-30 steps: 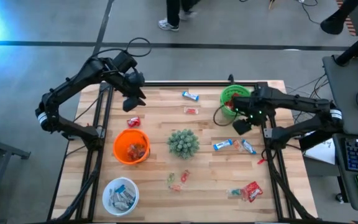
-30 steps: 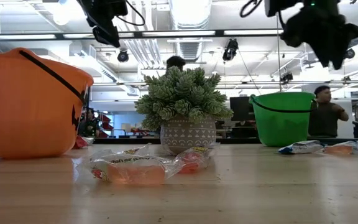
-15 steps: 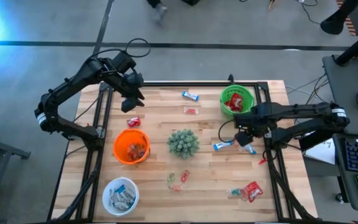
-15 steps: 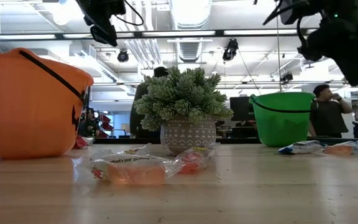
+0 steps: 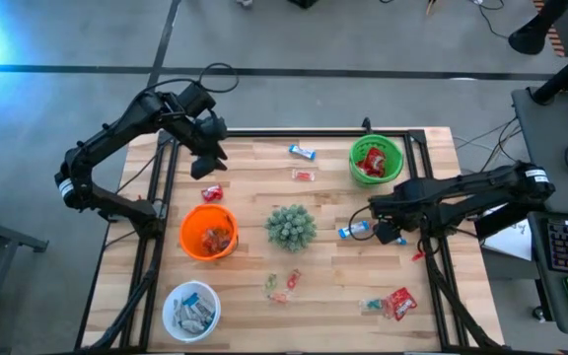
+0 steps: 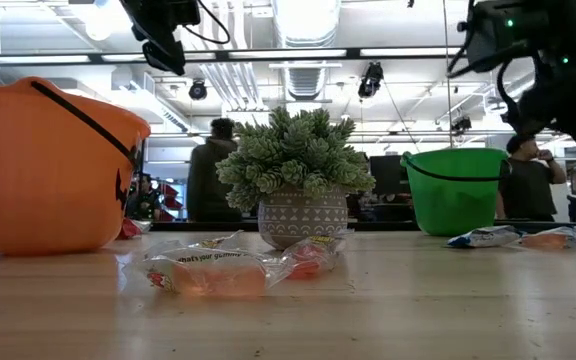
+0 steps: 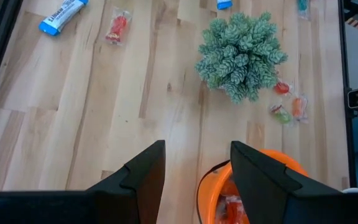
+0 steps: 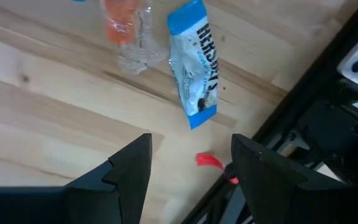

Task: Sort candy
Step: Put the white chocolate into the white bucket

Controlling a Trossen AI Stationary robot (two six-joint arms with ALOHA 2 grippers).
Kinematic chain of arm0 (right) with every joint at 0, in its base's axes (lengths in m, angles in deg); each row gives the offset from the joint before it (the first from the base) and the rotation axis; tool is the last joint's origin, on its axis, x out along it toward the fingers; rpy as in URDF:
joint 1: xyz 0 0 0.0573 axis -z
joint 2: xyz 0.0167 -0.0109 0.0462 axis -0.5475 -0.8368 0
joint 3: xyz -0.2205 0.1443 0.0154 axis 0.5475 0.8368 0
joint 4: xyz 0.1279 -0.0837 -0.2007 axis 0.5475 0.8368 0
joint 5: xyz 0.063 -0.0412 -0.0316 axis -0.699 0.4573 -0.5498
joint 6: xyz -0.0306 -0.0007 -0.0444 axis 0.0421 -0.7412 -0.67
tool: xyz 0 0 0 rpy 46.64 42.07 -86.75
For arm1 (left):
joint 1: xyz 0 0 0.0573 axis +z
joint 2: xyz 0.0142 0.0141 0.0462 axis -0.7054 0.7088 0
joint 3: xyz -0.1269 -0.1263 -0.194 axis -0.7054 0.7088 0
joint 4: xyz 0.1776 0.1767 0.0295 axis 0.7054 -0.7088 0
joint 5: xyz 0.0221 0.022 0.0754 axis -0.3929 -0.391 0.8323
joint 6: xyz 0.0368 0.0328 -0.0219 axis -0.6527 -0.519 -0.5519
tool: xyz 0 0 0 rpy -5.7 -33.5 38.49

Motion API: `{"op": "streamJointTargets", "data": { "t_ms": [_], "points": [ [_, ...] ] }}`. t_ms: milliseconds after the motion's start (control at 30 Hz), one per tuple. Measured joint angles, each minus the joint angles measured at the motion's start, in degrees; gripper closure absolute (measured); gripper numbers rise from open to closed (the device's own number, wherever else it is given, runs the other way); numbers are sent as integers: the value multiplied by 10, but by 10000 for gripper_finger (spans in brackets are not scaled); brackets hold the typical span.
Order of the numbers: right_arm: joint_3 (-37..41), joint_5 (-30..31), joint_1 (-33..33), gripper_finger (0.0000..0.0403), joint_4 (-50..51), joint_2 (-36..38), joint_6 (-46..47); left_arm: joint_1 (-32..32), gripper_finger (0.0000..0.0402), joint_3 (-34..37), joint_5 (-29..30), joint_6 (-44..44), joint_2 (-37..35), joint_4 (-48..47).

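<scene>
Blue-and-white, the wrapped bar (image 8: 194,62) lies flat on the table (image 5: 245,197) just ahead of the right claw (image 8: 188,165), whose fingers stand apart and empty, probably lining up to pick it. In the high view the bar's long axis runs slantwise toward the table's right edge, between plant (image 5: 291,226) and frame. The left claw (image 7: 194,171), also apart, hangs near the orange bowl (image 5: 208,232).
</scene>
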Motion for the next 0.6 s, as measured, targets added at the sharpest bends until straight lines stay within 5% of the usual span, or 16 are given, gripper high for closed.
{"op": "streamJointTargets", "data": {
  "t_ms": [600],
  "points": [
    [22,5,-1,193,-50,-27,3,0,238,0,0,0,0,-10]
  ]
}}
